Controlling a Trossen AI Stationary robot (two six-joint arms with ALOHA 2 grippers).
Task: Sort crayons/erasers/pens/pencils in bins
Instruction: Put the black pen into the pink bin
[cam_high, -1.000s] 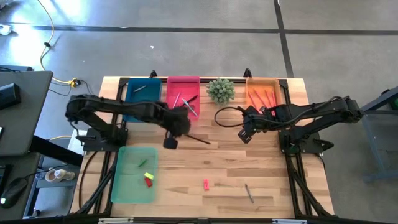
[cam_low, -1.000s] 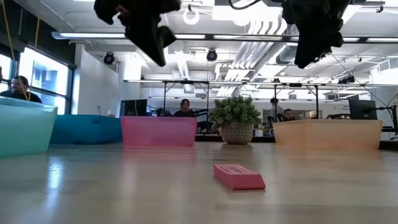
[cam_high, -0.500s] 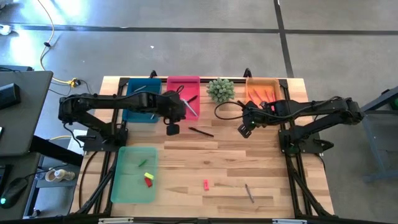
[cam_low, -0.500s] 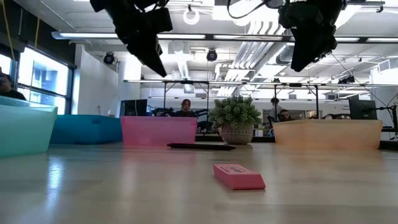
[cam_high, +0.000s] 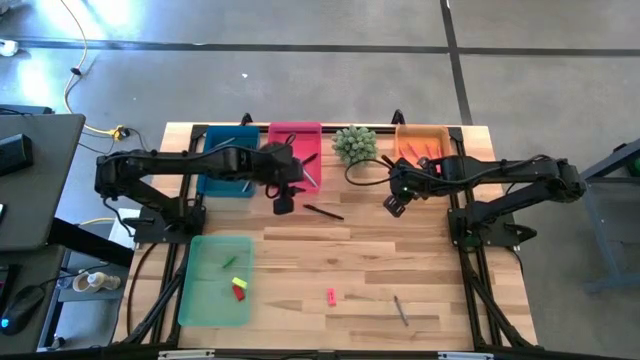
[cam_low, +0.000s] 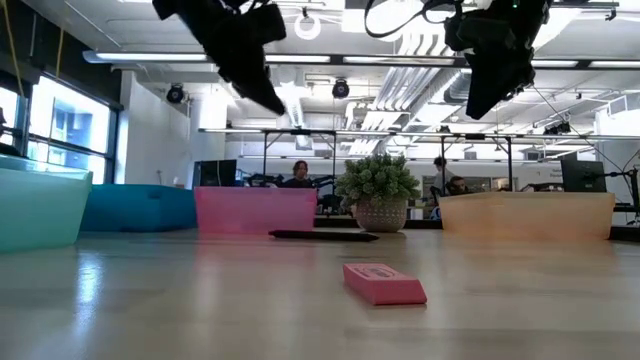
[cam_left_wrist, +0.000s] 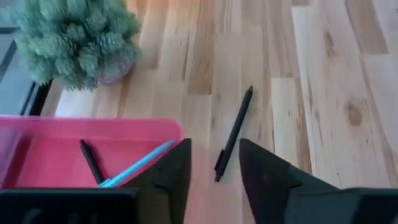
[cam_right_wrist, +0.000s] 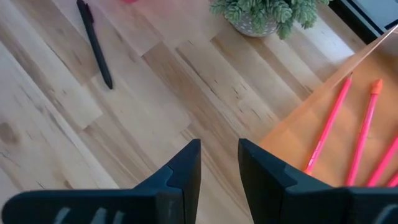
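L gripper (cam_left_wrist: 214, 171), released, seen by pink bin (cam_high: 294, 140); black pen (cam_high: 323, 212) best regrasped mid-shaft. R gripper (cam_right_wrist: 219, 165) empty, jaws apart.

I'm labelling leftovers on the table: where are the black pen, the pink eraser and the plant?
black pen (cam_left_wrist: 234, 133), left wrist view, mid-barrel.
pink eraser (cam_low: 384, 283), low view, middle of its near side.
plant (cam_high: 354, 144), high view, centre of the foliage.

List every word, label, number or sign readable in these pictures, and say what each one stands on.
None can be read.
The red eraser lying on the table shows faint raised marks on its top face in the low view, too blurred to read.
The bins, the black pen and the pink pencils show no lettering.
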